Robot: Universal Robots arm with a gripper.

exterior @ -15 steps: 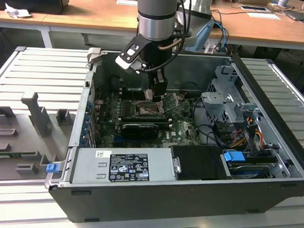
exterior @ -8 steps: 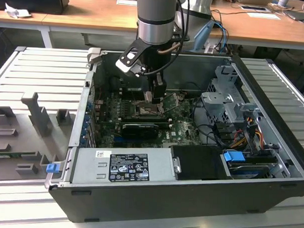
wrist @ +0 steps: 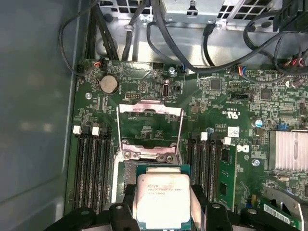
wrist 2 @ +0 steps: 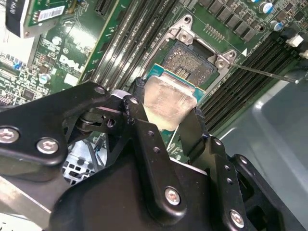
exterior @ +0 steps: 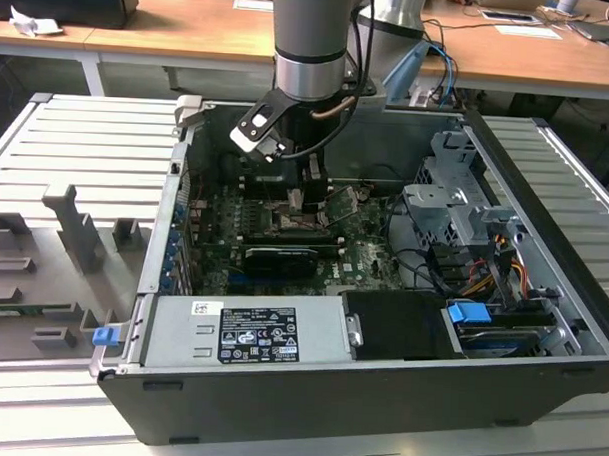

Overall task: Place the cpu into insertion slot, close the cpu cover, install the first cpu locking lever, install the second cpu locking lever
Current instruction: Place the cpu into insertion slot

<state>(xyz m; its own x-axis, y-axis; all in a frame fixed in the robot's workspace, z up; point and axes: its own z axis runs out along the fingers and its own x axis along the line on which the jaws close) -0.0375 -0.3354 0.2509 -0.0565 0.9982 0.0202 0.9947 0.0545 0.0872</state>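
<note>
My gripper (wrist 2: 166,103) is shut on the cpu (wrist 2: 168,98), a thin square chip with a pale silvery face, gripped by two opposite edges. It hangs just above and beside the insertion slot (wrist 2: 190,60), whose dark contact field lies bare inside its metal rim on the green board. In the first wrist view the cpu (wrist: 162,199) sits between my fingers (wrist: 126,195), and the cpu cover (wrist: 150,110) stands swung open beyond the slot. A thin locking lever (wrist 2: 264,73) sticks out loose beside the slot. In the exterior view my gripper (exterior: 297,200) reaches down into the open computer case.
Long black memory slots (wrist: 91,168) flank the socket on both sides. A black card (exterior: 280,257), a power supply (exterior: 246,331), a drive cage (exterior: 455,208) and loose cables (exterior: 423,262) crowd the case. A finned heatsink (wrist: 288,149) sits nearby.
</note>
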